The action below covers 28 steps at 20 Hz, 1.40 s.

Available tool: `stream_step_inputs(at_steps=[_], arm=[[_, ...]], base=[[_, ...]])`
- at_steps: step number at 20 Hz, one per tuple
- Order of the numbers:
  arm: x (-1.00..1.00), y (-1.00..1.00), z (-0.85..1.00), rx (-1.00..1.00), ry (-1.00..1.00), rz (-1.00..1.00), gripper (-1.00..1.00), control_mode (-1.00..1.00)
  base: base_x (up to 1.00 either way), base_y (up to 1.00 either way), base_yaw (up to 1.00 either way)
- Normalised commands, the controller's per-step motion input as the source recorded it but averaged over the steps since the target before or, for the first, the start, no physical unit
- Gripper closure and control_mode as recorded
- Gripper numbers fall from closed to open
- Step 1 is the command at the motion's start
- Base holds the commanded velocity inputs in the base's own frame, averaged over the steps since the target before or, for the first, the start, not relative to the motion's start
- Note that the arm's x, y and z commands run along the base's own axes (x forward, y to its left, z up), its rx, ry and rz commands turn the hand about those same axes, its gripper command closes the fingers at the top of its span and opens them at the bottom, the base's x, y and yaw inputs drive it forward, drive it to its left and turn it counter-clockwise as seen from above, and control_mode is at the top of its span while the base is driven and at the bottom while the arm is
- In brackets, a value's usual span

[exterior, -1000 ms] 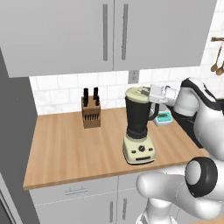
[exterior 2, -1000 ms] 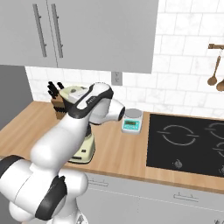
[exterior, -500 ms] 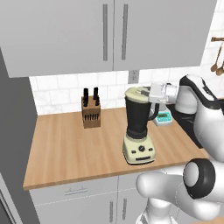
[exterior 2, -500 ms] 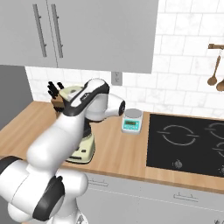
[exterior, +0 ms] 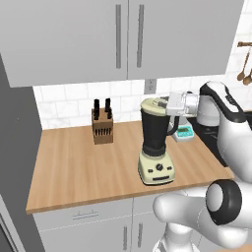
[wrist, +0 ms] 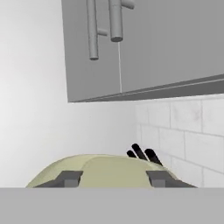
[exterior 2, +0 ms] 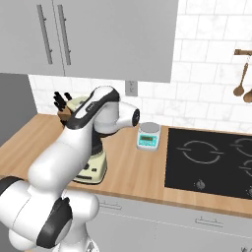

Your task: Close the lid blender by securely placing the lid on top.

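In the left base view, a wooden knife block (exterior: pixel 102 127) stands near the tiled wall on the wooden table (exterior: pixel 74 167). To its right stands the blender (exterior: pixel 156 142), its dark jar on a cream base with a dial. The lid (exterior: pixel 154 104) lies on the jar's mouth. The tool (exterior: pixel 167 104) reaches in level from the right at the lid's edge. In the hand view its two fingertips (wrist: pixel 70 178) stand apart on either side of the lid's cream dome (wrist: pixel 105 170); whether they press it cannot be told. Just right of the blender, a white scale (exterior: pixel 184 132) with a teal display sits beside a black cooktop (exterior 2: pixel 211 160).
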Motion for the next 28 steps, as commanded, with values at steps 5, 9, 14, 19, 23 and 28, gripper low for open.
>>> stream_step_inputs(at_steps=[5,9,14,19,23,28], arm=[[0.0,-0.02,-0.58,-0.06,0.0,0.0,1.0,-1.0],[0.0,0.0,-0.54,-0.08,0.0,0.0,-1.0,-1.0],[0.0,0.18,-0.16,-0.03,0.0,0.0,-1.0,-1.0],[0.0,0.0,-0.13,0.0,0.0,0.0,-1.0,-1.0],[0.0,0.0,0.0,0.0,0.0,0.0,-1.0,-1.0],[0.0,0.0,0.0,0.0,0.0,0.0,-1.0,-1.0]], base=[[0.0,0.0,0.0],[0.0,0.0,0.0],[0.0,0.0,0.0],[0.0,0.0,0.0],[0.0,0.0,0.0],[0.0,0.0,0.0]])
